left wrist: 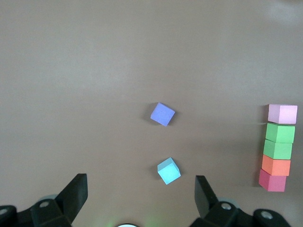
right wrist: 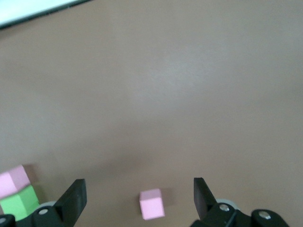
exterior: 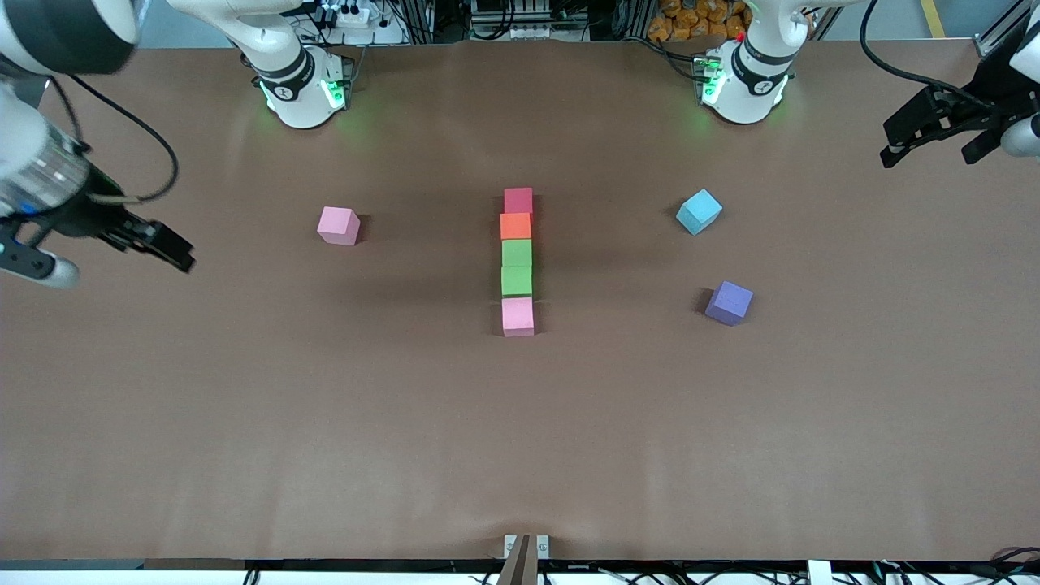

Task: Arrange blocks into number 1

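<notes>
- The left gripper (exterior: 934,150) hung raised above the left arm's end of the table, fingers spread wide, empty.
- The right gripper (exterior: 166,248) hung raised above the right arm's end, likewise spread and empty.

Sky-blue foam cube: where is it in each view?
Front view: the sky-blue foam cube sits toward the left arm's end of the table, beside the column of blocks.
Left wrist view: cube between the open fingers.
Right wrist view: not in it.
Shared landmark: the purple foam cube.
</notes>
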### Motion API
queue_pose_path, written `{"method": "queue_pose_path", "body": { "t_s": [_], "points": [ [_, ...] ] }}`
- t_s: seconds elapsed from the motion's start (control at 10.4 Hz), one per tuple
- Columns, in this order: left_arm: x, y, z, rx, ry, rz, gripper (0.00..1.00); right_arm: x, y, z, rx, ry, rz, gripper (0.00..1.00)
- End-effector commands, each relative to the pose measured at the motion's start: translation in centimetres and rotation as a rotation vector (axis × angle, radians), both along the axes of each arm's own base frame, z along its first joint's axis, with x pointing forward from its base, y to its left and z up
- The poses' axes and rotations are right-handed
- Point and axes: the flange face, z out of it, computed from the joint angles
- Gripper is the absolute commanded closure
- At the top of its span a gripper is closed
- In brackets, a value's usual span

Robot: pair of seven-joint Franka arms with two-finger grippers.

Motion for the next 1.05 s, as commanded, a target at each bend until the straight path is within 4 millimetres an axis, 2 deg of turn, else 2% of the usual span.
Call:
{"method": "queue_pose_path", "body": {
  "t_s": [0.0,0.1,0.19,0.48,0.67,0.96],
  "points": [
    [0.0,0.0,0.3,-0.01,0.013,0.005,0.0,-1.3,-2.2,2.1,-0.028,0.015,0.107,0.0],
    [0.0,-0.1,0.2,-0.01,0.014,0.002,0.0,-1.1,-4.3,3.1,-0.025,0.001,0.165,0.0],
    [0.0,-0.1,0.2,-0.01,0.014,0.002,0.0,-1.0,-5.9,2.9,-0.019,0.005,0.208,0.0],
    [0.0,-0.2,0.1,-0.01,0.016,0.004,0.0,-0.7,-8.6,2.9,-0.024,-0.012,0.21,0.0],
    [0.0,-0.2,0.0,-0.009,0.019,0.004,0.0,-0.6,-9.7,3.0,-0.025,-0.024,0.188,0.0],
    [0.0,-0.2,0.0,-0.009,0.019,0.004,0.0,0.0,-9.5,2.9,-0.026,-0.066,0.188,0.0]
  ]
}}
